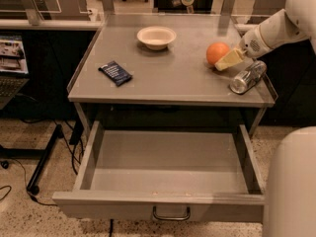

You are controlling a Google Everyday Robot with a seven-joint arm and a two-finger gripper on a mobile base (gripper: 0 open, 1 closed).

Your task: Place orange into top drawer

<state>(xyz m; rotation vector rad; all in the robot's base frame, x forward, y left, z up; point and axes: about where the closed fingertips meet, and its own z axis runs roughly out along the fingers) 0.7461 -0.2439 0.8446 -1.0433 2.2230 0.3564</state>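
Observation:
The orange sits on the grey table top at the right side. My gripper is right against the orange's right front side, at table height, on the white arm that comes in from the upper right. The top drawer is pulled wide open below the table top and holds nothing; its front panel with the small curved handle faces the camera.
A silver can lies on its side just right of the gripper, near the table's right edge. A white bowl stands at the back middle. A dark blue packet lies at the left. A white robot part fills the lower right.

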